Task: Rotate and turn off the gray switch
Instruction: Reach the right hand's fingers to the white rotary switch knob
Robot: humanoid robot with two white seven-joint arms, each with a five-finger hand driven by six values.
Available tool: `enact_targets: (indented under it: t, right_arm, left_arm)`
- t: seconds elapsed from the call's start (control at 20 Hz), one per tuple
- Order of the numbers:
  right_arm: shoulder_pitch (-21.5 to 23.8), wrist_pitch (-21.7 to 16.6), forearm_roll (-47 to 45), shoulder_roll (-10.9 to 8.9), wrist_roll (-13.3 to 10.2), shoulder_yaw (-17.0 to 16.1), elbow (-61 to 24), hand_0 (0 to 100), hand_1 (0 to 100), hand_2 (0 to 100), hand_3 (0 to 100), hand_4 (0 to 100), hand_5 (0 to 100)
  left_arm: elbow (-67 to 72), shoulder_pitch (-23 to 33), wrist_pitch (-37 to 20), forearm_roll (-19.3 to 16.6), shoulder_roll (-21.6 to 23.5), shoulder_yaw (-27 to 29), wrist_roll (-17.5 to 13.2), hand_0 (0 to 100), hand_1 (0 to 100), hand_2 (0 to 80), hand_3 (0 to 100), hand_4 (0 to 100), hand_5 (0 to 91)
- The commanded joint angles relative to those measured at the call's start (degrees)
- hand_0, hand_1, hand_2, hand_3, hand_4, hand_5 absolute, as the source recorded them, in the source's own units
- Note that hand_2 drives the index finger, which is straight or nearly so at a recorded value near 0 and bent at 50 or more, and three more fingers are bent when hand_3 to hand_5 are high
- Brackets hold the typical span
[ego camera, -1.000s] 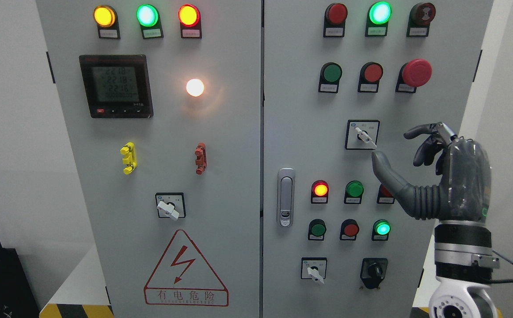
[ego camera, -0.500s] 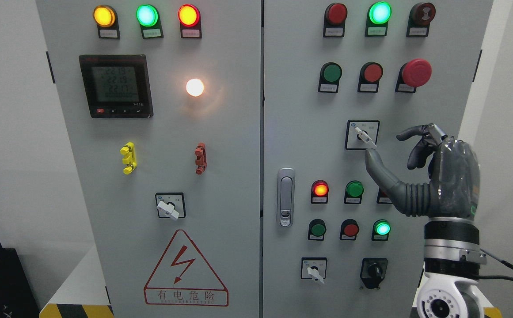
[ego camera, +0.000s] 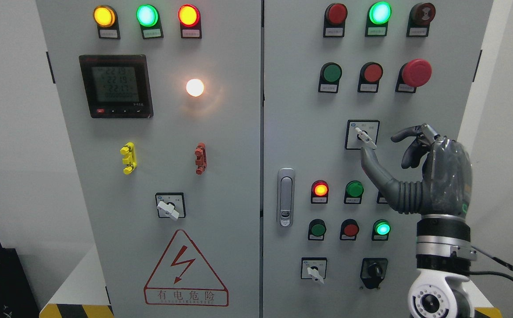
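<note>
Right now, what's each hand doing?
Left hand: not in view.
Right hand: open, holding nothing; thumb tip just under the gray switch lever, other fingers curled loosely beside it.

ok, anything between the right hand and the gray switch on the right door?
Nothing visible. The right hand is just right of and below the gray switch, thumb tip right under the lever's lower end, only bare panel between them.

Digital meter, upper left of the cabinet's left door: three rows of digits, roughly 2218 / 2219 / 2217, blurred.
Warning triangle, bottom edge of the same door: lightning bolt, caption 有电危险.
Nameplates under lamps and buttons: too small to read.
</note>
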Motion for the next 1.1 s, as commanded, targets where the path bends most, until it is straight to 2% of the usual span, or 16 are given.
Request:
enact_targets:
  t: [0.0, 0.25, 1.05]
  right_arm:
    - [-0.59, 0.11, 0.32, 0.38, -0.03, 0.78, 1.81, 4, 49, 54, 91, 94, 100]
    - [-1.29, 1.77, 0.32, 0.38, -0.12, 0.78, 2.69, 4, 49, 55, 91, 94, 100]
    - [-3.05, 2.48, 0.32, 0.29, 0.23, 0.78, 5.06, 6, 47, 59, 92, 94, 100]
  left_arm:
    - [-1.49, -0.53, -0.01, 1.14, -0.08, 0.44, -0.03, 12, 39, 0.0, 0, 0, 0.0]
    - [-1.49, -0.53, -0.01, 1.14, 0.01, 0.44, -0.03, 12, 39, 0.0, 0, 0, 0.0]
    - [-1.49, -0.53, -0.01, 1.14, 0.01, 0.44, -0.03, 12, 39, 0.0, 0, 0, 0.0]
